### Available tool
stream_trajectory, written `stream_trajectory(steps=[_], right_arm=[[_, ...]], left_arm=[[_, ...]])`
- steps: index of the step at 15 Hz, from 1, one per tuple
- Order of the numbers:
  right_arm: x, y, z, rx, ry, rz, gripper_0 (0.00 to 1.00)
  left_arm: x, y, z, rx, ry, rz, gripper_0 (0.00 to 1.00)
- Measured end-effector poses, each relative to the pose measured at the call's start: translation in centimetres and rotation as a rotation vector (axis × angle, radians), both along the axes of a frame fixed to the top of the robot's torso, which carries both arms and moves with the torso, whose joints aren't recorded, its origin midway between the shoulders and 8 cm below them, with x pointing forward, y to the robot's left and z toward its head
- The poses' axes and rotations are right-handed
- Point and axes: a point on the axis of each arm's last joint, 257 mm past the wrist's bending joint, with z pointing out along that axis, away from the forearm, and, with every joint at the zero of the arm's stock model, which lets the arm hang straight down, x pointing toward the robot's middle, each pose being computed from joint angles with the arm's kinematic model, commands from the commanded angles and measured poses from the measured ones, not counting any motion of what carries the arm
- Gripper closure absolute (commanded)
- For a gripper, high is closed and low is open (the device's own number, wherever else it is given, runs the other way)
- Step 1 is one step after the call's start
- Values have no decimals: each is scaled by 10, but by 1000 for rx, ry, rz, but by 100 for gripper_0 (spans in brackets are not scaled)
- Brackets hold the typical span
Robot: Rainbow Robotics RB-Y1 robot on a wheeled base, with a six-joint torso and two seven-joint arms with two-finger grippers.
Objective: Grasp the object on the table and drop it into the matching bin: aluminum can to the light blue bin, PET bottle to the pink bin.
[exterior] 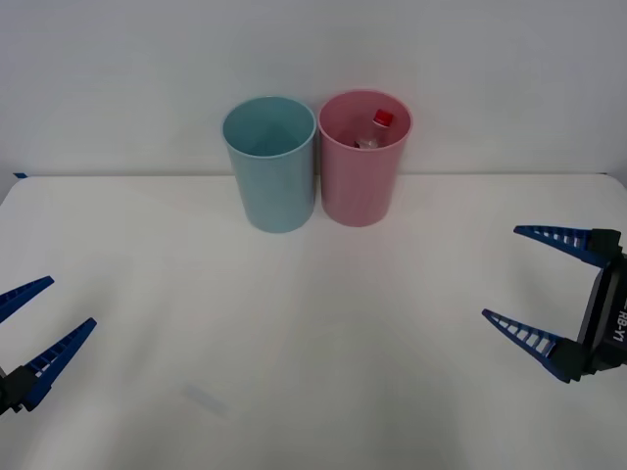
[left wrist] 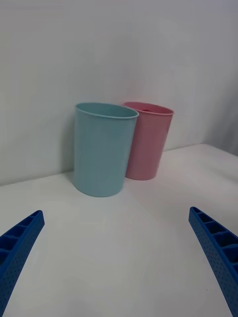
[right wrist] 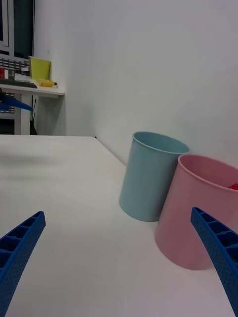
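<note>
The PET bottle (exterior: 376, 130) lies inside the pink bin (exterior: 361, 186), its red cap (exterior: 382, 118) showing near the rim; a bit of red (right wrist: 233, 186) also peeks over the rim of the pink bin (right wrist: 196, 223). The light blue bin (exterior: 271, 171) stands touching the pink one on its left, at the back of the white table (exterior: 313, 323). My left gripper (exterior: 29, 328) hangs open at the near left. My right gripper (exterior: 537, 284) is open at the right edge. Both hold nothing and are far from the bins.
A plain white wall rises right behind the bins. The light blue bin (left wrist: 103, 148) and pink bin (left wrist: 147, 141) stand side by side ahead of my left wrist. A desk with clutter (right wrist: 29, 84) stands far off in the room.
</note>
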Motion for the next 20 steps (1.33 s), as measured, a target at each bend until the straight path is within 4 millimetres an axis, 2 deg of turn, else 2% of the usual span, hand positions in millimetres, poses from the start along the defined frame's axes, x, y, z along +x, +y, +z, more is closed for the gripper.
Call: stream_trajectory(steps=[4, 10, 16, 20], right_arm=[[-17, -25, -23, -22, 23, -73, 0], [-34, -57, -47, -11, 105, -184, 0], [-43, -59, -61, 85, 303, -195, 0], [-44, -57, -68, 79, 328, -195, 0]], left_arm=[[0, 0, 0, 0, 0, 0, 0], [0, 0, 0, 0, 0, 0, 0], [0, 0, 0, 0, 0, 0, 0], [0, 0, 0, 0, 0, 0, 0]])
